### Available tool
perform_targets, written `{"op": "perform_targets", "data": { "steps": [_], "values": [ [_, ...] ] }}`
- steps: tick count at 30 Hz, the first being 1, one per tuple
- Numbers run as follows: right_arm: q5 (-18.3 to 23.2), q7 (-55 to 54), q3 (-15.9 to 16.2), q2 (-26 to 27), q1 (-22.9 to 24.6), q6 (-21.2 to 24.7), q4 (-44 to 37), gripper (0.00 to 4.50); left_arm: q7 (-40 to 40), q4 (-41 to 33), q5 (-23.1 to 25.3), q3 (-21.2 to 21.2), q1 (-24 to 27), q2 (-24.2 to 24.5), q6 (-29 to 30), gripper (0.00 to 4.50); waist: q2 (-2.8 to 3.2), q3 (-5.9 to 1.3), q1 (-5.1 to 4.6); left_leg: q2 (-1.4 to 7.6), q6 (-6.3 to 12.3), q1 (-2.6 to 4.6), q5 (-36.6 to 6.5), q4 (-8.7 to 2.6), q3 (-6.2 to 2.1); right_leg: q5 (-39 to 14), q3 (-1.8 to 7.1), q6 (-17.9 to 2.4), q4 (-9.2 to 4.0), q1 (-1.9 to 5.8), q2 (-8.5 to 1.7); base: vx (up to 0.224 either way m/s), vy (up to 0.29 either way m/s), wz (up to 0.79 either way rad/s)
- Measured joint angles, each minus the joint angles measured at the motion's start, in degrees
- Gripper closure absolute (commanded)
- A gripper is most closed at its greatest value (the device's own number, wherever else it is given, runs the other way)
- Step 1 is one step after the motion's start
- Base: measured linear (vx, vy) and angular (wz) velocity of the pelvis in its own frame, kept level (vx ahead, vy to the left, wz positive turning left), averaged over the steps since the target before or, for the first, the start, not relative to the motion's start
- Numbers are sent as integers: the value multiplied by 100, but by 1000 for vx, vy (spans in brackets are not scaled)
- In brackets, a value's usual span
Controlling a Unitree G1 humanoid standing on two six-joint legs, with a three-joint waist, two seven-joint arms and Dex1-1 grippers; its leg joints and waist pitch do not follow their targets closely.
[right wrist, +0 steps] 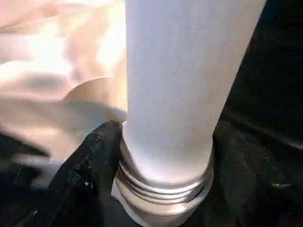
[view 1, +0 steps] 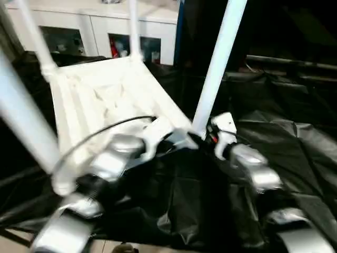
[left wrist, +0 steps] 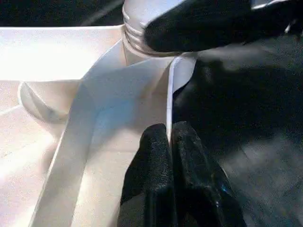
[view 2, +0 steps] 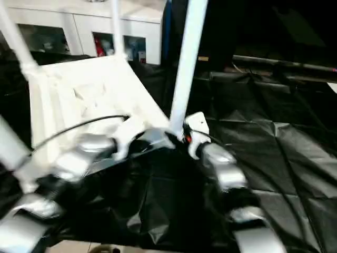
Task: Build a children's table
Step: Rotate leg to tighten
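Observation:
The children's table lies upside down, its white ribbed top [view 1: 105,100] tilted up on the black sheet. The near right leg [view 1: 218,63] stands in its corner socket, and three more legs [view 1: 23,121] rise at the other corners. My left gripper [left wrist: 169,142] is shut on the thin rim of the top [left wrist: 169,94], just beside that corner socket. My right gripper [right wrist: 165,184] is closed around the threaded base of the near right leg [right wrist: 180,94], with a black finger [right wrist: 92,161] pressed against each side.
A white cabinet with glass doors [view 1: 95,26] stands behind the table. Crumpled black sheeting [view 1: 295,147] covers the ground to the right and front. A black cable [view 1: 100,132] arcs over my left forearm. A dark bar [view 1: 295,63] runs along the far right.

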Motion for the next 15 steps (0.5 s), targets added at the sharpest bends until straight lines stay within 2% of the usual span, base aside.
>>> {"op": "perform_targets", "data": {
  "steps": [4,5,7,9,11,15],
  "values": [
    [-83,-793,-120,312,-180,-20,273,180,383,182,196,26,-97,-271,26,450,-55,-30,-4,0,0,0,0,-3,0,-11,-1,19,-3,0,0,0,0,0],
    [-85,-814,-124,327,-184,-67,305,145,393,185,227,26,-98,-286,23,450,-69,-39,0,0,0,-1,0,-5,0,-11,-1,19,-7,1,0,0,0,0],
    [-87,-782,-125,323,-182,-120,321,110,379,183,233,26,-98,-288,19,450,-70,-42,0,-1,0,-1,0,-15,1,-11,-1,19,-24,5,0,0,0,0],
    [-91,-552,-125,283,-160,-209,304,108,284,173,235,20,-97,-253,-5,450,-74,-45,-3,-3,0,-2,0,-28,4,-9,-1,19,-37,5,0,0,0,0],
    [-89,-101,-91,117,-111,-200,214,74,109,89,226,4,-50,-153,-58,450,-75,-44,-1,-2,0,-5,0,-36,4,-5,-3,20,-38,2,0,0,0,0],
    [-60,846,119,-288,45,-153,-102,74,-300,-128,161,18,68,120,-163,450,-71,-41,4,-2,0,-10,0,-71,6,-6,-9,22,-42,-15,1,0,0,0]
  ]
}}
